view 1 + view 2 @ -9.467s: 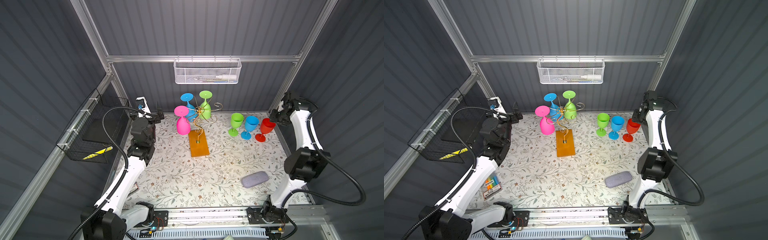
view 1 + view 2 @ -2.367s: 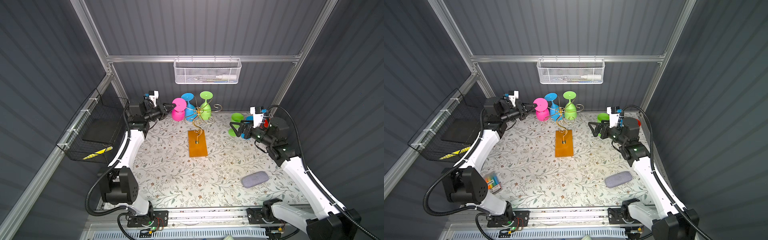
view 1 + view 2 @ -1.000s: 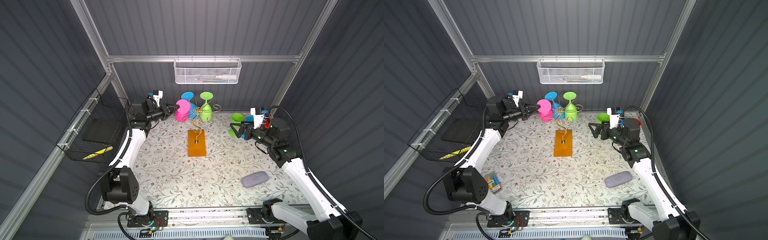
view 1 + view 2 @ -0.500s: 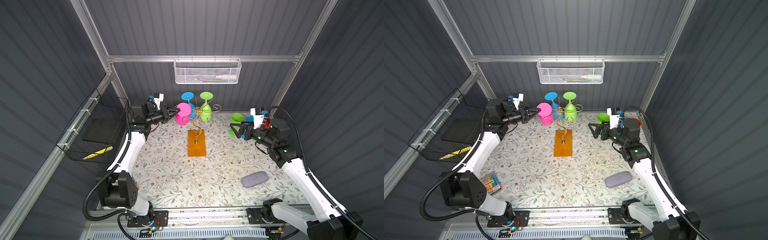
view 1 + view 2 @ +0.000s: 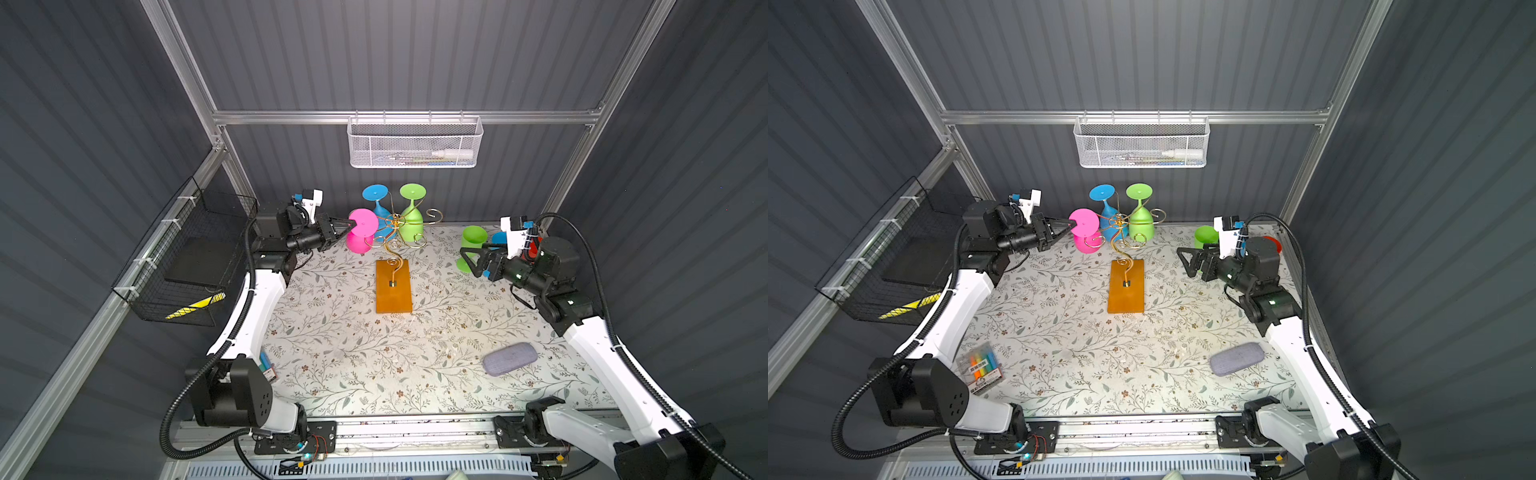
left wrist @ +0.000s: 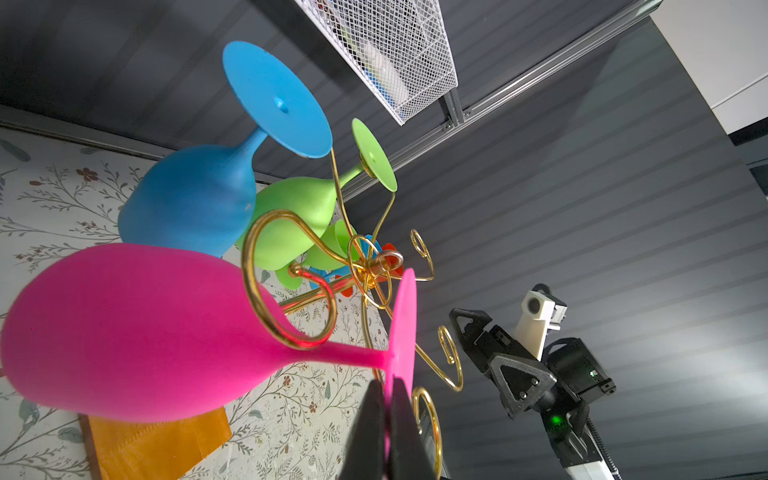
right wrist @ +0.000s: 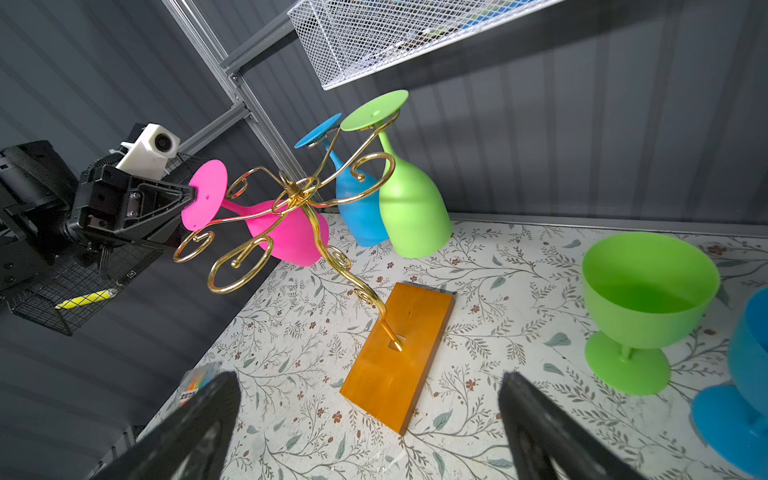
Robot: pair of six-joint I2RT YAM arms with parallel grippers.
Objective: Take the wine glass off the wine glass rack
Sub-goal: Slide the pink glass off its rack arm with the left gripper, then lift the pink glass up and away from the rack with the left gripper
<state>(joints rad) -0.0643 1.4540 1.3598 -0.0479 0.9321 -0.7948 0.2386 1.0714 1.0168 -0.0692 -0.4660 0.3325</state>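
Grips foot of pink wine glass (image 5: 360, 239) with left pincer (image 5: 352, 225), tilted now instead of hanging straight, stem still in wine glass rack (image 5: 393, 293) on table (image 5: 332, 332); keeps right pincer (image 5: 1185, 262) wide, empty; white bottle (image 5: 451, 154) in mesh basket (image 5: 415, 141).

No word, number or brand can be read in any view. The marker pack (image 5: 980, 368), at the lower left of a top view, carries a printed label, perhaps with a barcode, too small to read. A yellow-and-black hazard-striped strip (image 5: 909, 306) lies in the black wire basket (image 5: 867, 311).
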